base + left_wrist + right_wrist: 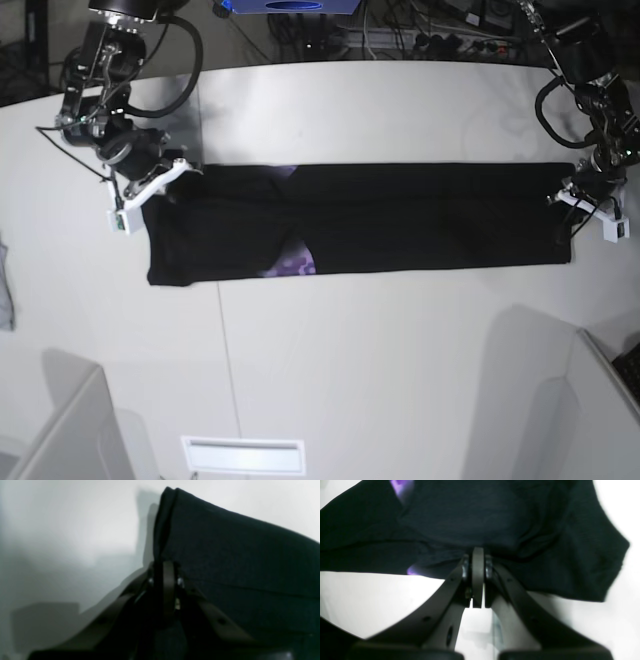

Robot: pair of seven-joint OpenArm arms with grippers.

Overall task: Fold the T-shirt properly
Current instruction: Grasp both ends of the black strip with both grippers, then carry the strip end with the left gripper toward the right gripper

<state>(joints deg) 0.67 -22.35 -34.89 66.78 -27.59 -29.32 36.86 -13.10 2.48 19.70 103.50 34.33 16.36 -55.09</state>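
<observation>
Two arms reach down to opposite ends of the T-shirt (pixel 360 220), a long black band lying flat across the middle of the white table (pixel 400 380). Right gripper (pixel 478 555) sits at the shirt's 9 o'clock end in the base view, arm bent and coming down from 11 o'clock; fingers pressed together, pinching a bunched edge of black cloth. Left gripper (pixel 167 566) is at the 3 o'clock end, arm dropping in from 1 o'clock; fingers closed on the folded edge there. Purple print (pixel 293 265) peeks out near the shirt's lower edge, left of centre. Grey cloth scrap (pixel 5 290) lies at the table's far 9 o'clock edge, well apart.
</observation>
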